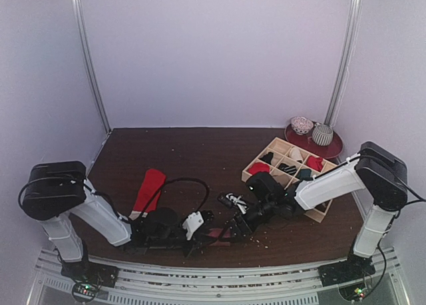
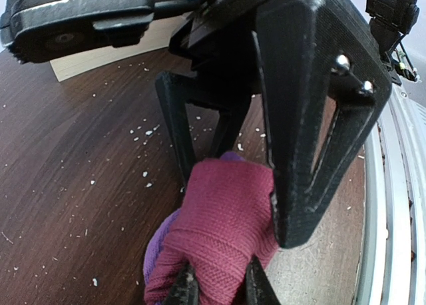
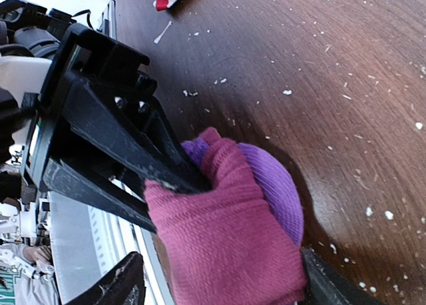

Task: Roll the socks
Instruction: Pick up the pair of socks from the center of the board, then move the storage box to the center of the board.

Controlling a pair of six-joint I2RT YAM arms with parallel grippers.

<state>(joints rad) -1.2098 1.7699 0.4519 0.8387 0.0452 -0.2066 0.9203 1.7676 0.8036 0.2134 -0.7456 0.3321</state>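
The only writing is a strip of white lettering on the black housing at the top edge of the left wrist view, cut off and too small to read.

The magenta sock (image 2: 226,225) is bunched into a thick, ribbed bundle, with a patch of purple showing at one side (the knit is plain to see up close). It lies on the dark wood table (image 1: 200,152), left of the wooden box (image 1: 293,172) and nearer the arm bases, between the two grippers. The left gripper (image 2: 219,292) has its jaws narrow, pinched onto a fold of the magenta fabric. The right gripper (image 3: 223,288) has its jaws wide with the bundle between them. One finger (image 3: 323,282) lies against the fabric, but I cannot tell whether the other one presses it.

The red sock (image 1: 150,187) lies flat and stretched out, farther left of the wooden box than the magenta one. Its pale striped cuff points toward the near edge, just beside the left arm.
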